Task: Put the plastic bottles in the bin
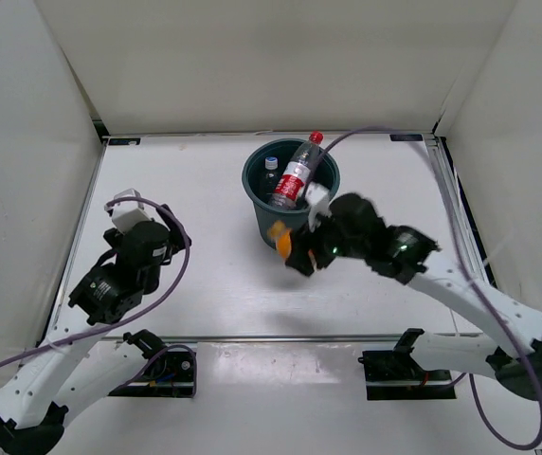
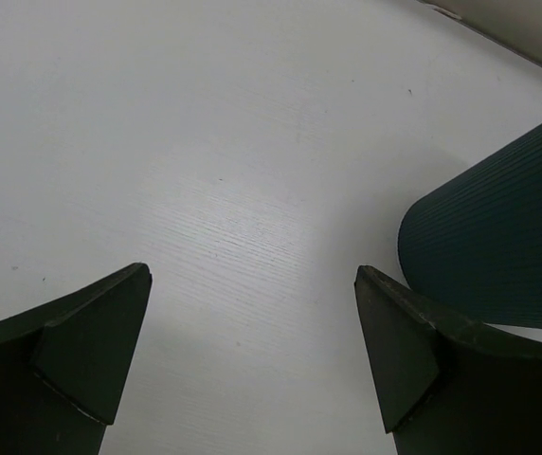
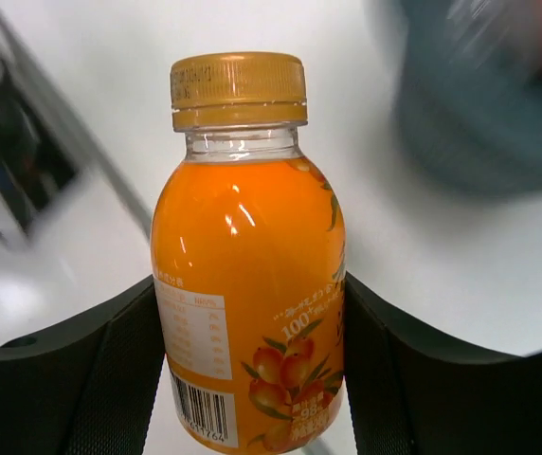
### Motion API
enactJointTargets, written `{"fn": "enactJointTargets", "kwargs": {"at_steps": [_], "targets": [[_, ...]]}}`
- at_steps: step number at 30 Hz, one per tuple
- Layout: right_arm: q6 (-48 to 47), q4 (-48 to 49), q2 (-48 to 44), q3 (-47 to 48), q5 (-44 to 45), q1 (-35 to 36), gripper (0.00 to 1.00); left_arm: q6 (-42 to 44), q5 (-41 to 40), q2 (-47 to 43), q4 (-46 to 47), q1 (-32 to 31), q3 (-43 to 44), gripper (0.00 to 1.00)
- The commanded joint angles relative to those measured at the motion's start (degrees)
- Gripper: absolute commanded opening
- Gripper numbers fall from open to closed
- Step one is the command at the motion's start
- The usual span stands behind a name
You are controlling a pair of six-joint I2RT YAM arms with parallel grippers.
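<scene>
The right gripper (image 3: pixel 249 327) is clamping the squat orange bottle (image 3: pixel 247 256) by its lower body, 1 dark finger (image 3: pixel 110 379) pressing on each side of the label, with the orange cap (image 3: pixel 239 88) pointing away from the wrist. In the overhead view that bottle (image 1: pixel 279 237) is showing outside the bin (image 1: pixel 257 204), just beside its near wall; whether it is touching the wall I cannot tell. The bin is standing upright on the white table (image 1: pixel 195 284), toward the far middle. Inside it, the clear bottle with the red cap and red-white label (image 1: pixel 295 178) is leaning against the far rim, its cap poking above the edge, and the blue-capped bottle (image 1: pixel 271 164) is sitting beside it to the left. The left gripper (image 2: pixel 252 284) is hanging with its jaws spread wide and nothing between them, over bare table well to the left of the bin, whose ribbed teal wall (image 2: pixel 498 237) is filling the right edge of the left wrist view.
</scene>
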Motion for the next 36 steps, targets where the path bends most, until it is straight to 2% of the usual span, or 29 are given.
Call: {"fn": "enactJointTargets", "kwargs": {"at_steps": [1, 3, 5, 7, 10, 15, 18, 22, 28, 29, 31, 32, 34, 36], "targets": [[3.4, -3.62, -0.33, 12.68, 9.23, -2.53, 0.14, -2.68, -1.38, -0.17, 0.05, 0.21, -1.76, 1.0], [2.61, -4.31, 3.45, 21.61, 11.88, -6.65, 0.11, -2.68, -0.86, 0.36, 0.76, 0.21, -2.38, 1.0], [1.38, -4.32, 10.21, 26.22, 11.9, -11.3, 0.09, -2.68, -0.85, 2.28, 1.37, 0.21, -2.38, 1.0], [0.32, -4.32, 17.48, 31.92, 11.28, -13.69, 0.04, -2.15, -0.85, 3.52, 1.38, 0.21, -1.86, 1.0], [1.02, -4.32, 25.23, 36.69, 14.16, -15.9, 0.04, -0.14, -0.85, 5.89, 1.38, 0.21, 0.51, 1.0], [3.13, -7.56, 33.42, 38.11, 14.88, -17.49, 0.06, 1.1, -1.55, 7.13, 1.38, 0.21, 2.54, 1.0], [3.93, -9.16, 33.36, 34.61, 14.18, -17.49, 0.06, 0.05, -2.69, 7.13, 0.33, 0.21, 2.54, 1.0], [3.93, -7.84, 33.35, 30.29, 13.03, -17.49, 0.12, -1.44, -2.7, 6.6, -0.9, 0.21, 1.49, 1.0], [2.26, -7.84, 31.16, 29.67, 12.42, -17.49, 0.41, -1.98, -3.31, 6.68, -0.38, 0.21, 0.43, 1.0], [2.26, -7.84, 30.63, 29.67, 12.42, -17.49, 0.59, -1.98, -3.31, 6.69, -0.38, 0.21, 0.43, 1.0], [2.95, -8.36, 30.1, 29.67, 13.64, -17.49, 0.76, -1.45, -3.31, 7.38, 0.76, 0.21, 0.43, 1.0], [3.57, -8.97, 29.4, 30.2, 15.04, -17.49, 0.88, -1.45, -3.83, 8.0, 0.76, 0.21, 0.43, 1.0], [3.58, -8.98, 28.17, 31.69, 16.1, -17.49, 1.0, -1.45, -3.84, 8.62, 0.77, 0.21, 0.43, 1.0], [2.97, -9.51, 28.17, 33.36, 16.89, -16.96, 1.0, -1.45, -4.45, 9.24, 0.77, 0.21, 0.96, 1.0]]}}
